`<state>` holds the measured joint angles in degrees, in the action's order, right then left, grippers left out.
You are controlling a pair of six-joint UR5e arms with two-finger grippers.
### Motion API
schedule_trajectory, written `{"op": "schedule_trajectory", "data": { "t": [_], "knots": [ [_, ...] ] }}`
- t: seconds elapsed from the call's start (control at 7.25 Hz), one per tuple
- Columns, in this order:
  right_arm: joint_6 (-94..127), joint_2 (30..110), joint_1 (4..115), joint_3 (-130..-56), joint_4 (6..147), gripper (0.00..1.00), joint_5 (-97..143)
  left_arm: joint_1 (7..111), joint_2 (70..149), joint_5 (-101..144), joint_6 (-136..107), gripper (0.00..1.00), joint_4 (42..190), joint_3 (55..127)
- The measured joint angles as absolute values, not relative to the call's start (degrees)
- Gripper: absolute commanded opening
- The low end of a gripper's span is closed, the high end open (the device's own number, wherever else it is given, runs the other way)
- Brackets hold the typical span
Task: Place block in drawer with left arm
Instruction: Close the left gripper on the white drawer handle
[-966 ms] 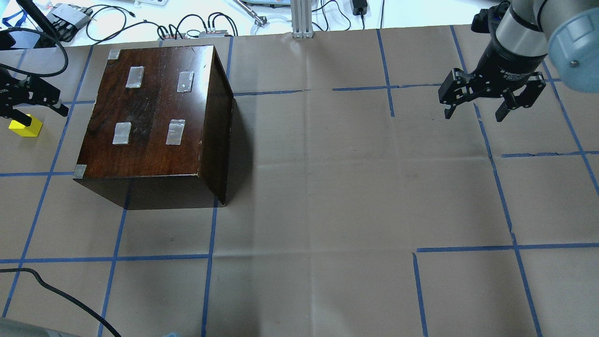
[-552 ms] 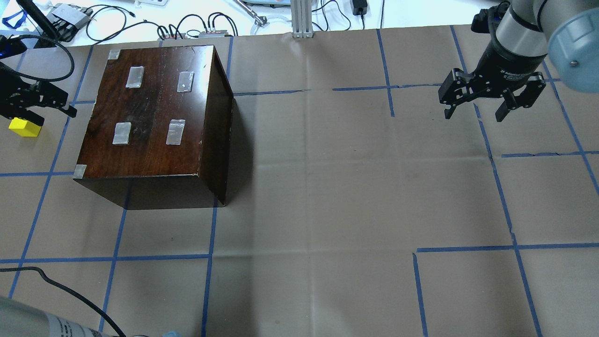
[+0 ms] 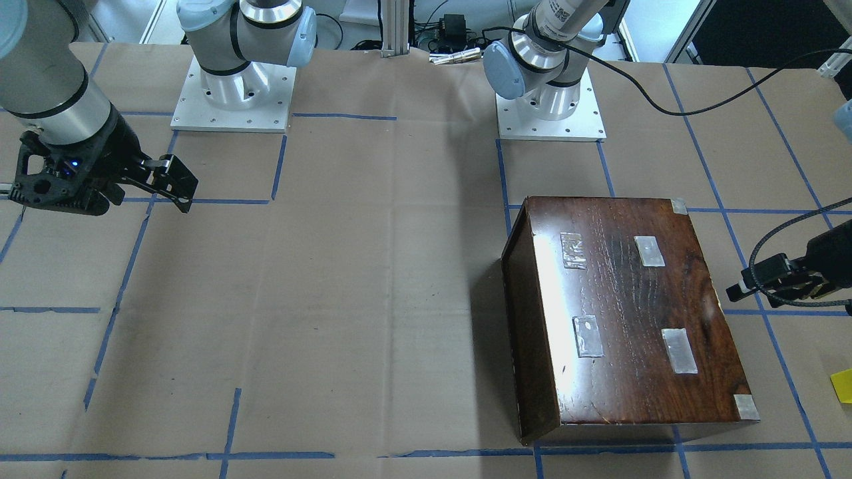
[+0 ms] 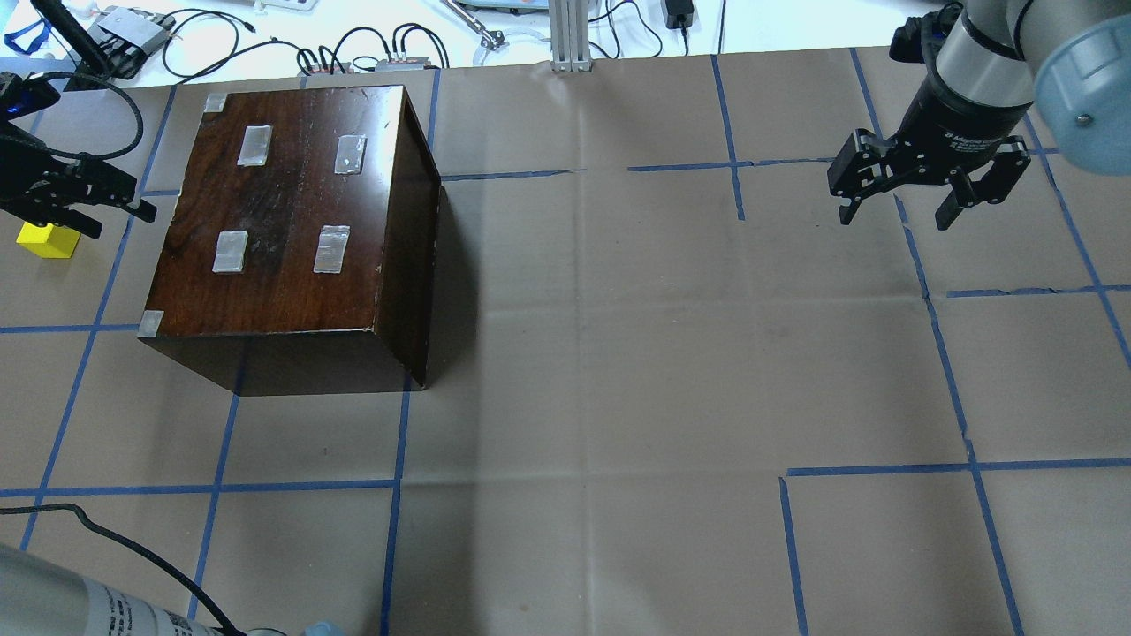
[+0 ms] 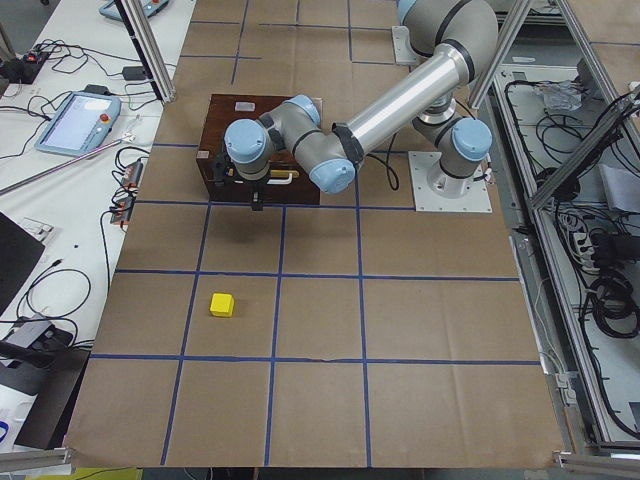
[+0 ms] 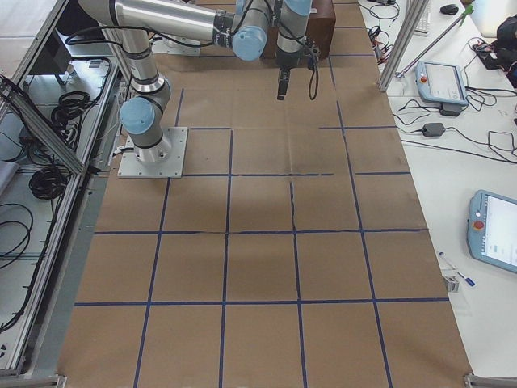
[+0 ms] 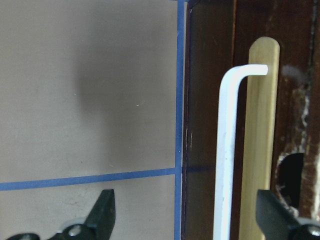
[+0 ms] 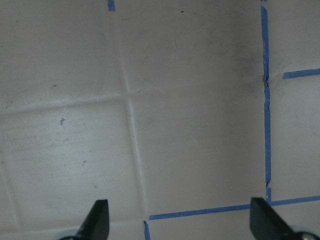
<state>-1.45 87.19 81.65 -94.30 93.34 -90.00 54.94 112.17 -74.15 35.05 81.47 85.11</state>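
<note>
Block point(image 5: 221, 304) must go into drawer point(image 7: 262, 100), seemingly shut in dark wood box point(image 4: 283, 212); left gripper point(image 4: 110, 219) hovers at box front, fingers spread, empty, right gripper point(image 4: 895, 216) likewise, idle. Block: small bright-yellow cube on paper point(image 5: 300, 330), well apart from box front. Prob. light, rigid; pinch opp. flat faces.

Brown paper point(image 4: 618, 353) gridded with blue tape point(image 4: 884, 470) covers the table point(image 3: 373, 299), white benches point(image 6: 485, 174) alongside

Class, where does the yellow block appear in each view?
Front-facing: block at right edge, low.
Overhead: block at left edge, upper half.
Exterior left: block left of centre.
Exterior right: absent.
Left wrist: absent.
Right wrist: absent.
Shared landmark: the dark brown box.
</note>
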Motion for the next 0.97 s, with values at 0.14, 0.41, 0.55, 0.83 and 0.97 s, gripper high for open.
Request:
{"op": "schedule_trajectory", "data": {
  "t": [0.14, 0.41, 0.55, 0.83, 0.97],
  "knots": [
    [-1.47, 87.19, 81.65, -94.29, 93.34, 1.0, -90.0, 54.88, 113.08, -74.03, 35.04, 0.99, 81.54, 84.97],
    [-1.49, 87.19, 81.65, -94.27, 93.34, 1.0, -90.0, 54.85, 113.95, -71.83, 35.07, 0.99, 81.77, 84.95],
    [-1.47, 87.17, 81.65, -94.26, 93.34, 1.0, -90.0, 54.86, 114.06, -70.21, 35.09, 0.99, 81.91, 85.09],
    [-1.43, 87.16, 81.65, -94.29, 93.34, 1.0, -90.0, 54.92, 114.49, -69.27, 35.16, 0.99, 82.06, 85.31],
    [-1.46, 87.17, 81.65, -94.3, 93.34, 1.0, -90.0, 54.92, 115.01, -69.31, 35.21, 0.99, 82.08, 85.26]
  ]
}}
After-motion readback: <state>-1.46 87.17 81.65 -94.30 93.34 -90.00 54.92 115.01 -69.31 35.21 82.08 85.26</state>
